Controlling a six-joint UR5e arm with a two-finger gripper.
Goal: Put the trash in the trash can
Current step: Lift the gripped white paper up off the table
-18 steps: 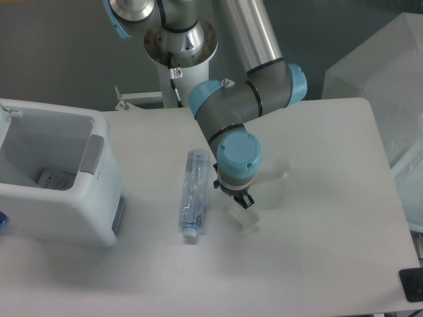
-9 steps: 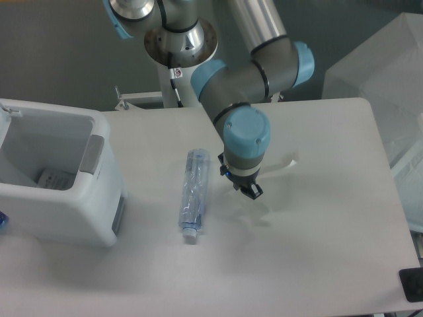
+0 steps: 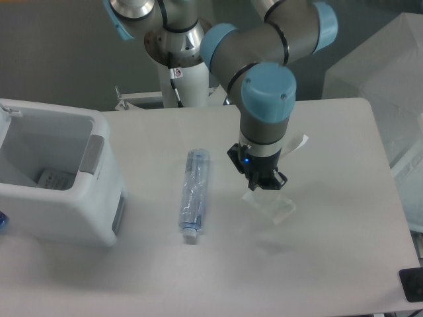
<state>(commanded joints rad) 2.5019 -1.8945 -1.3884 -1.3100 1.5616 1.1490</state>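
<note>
At the left edge, a white bin (image 3: 59, 178) with a grey side panel is seen open on top, a pale scrap lying at its bottom. To its right, near the centre of the frame, a clear bluish bottle (image 3: 193, 198) is laid flat on the table (image 3: 330, 264), its white cap pointing toward the lower edge. Right of centre, the gripper (image 3: 263, 183) is pointed downward with its fingers pinched together on the top of a see-through bag (image 3: 271, 203), which hangs just below it. A blurred whitish strip is seen beside the wrist. The table is plain pale grey. A dark wall fills the upper left; translucent sheeting occupies the upper right corner.
</note>
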